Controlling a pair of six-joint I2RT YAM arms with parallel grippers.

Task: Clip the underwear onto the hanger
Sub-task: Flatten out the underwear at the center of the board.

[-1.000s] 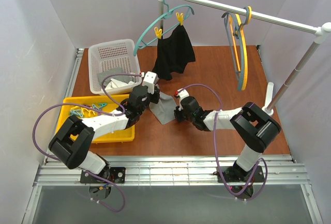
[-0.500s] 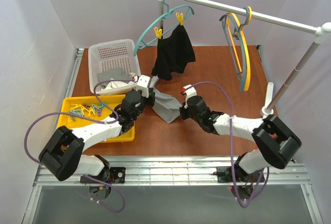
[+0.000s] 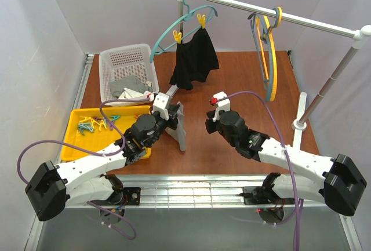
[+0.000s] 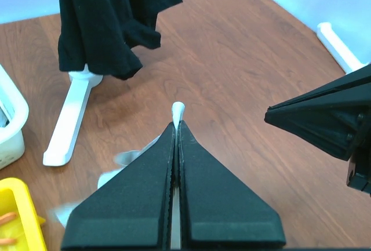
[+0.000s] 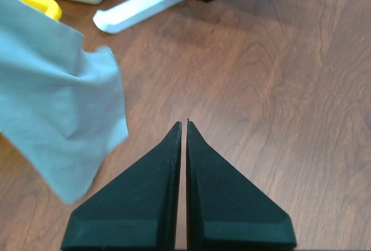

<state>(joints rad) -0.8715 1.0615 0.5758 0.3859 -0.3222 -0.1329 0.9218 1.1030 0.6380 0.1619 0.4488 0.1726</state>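
The grey underwear hangs in a narrow fold from my left gripper, above the brown table. In the left wrist view that gripper is shut on it, with a pale tip of the fabric poking out past the jaws and more cloth below at the left. My right gripper is a short way right of the underwear, shut and empty. The underwear shows at the left of the right wrist view. The yellow-orange hanger hangs by its hook on the rail at the back right.
A teal hanger with yellow clips holds a black garment on the white rail. A grey-blue hanger hangs beside the yellow-orange one. A white basket and a yellow tray of clips stand at the left. The rack's white foot lies on the table.
My right gripper has come away from the underwear and drawn back to the right. My left gripper has lifted the underwear, which now hangs in a narrow fold.
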